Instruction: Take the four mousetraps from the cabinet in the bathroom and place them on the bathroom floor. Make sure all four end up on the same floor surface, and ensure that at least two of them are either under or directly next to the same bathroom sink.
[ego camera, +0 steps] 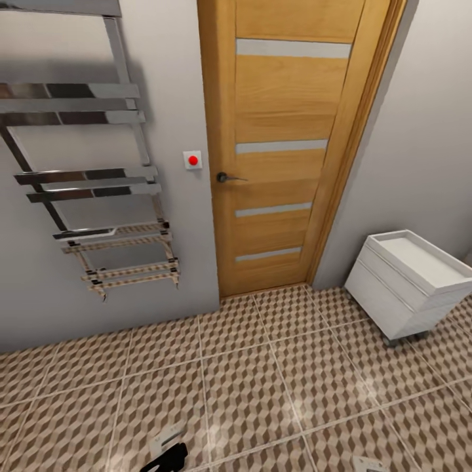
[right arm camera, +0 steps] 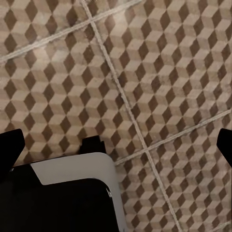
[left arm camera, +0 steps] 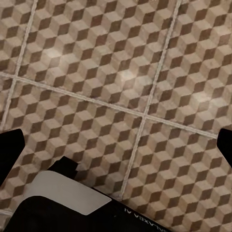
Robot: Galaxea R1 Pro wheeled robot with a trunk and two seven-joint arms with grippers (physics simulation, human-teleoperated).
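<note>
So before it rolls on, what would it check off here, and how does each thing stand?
1. Orange-brown cabinet with the traps in sight: not ok.
2. Mousetraps in sight: not ok.
3. Left claw empty, tips wide apart over the bathroom floor: ok.
4. Right claw empty, tips wide apart: ok.
5. Wooden door shut: ok.
6. White drawer unit standing to the right, clear of the arms: ok.

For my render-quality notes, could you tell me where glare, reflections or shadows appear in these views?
Head view: the chrome towel rail mirrors the floor pattern and casts a soft wall shadow; sheen on the bathroom floor. Left wrist view: pale glare patches on the tiles. Right wrist view: faint glare near one grout line.
</note>
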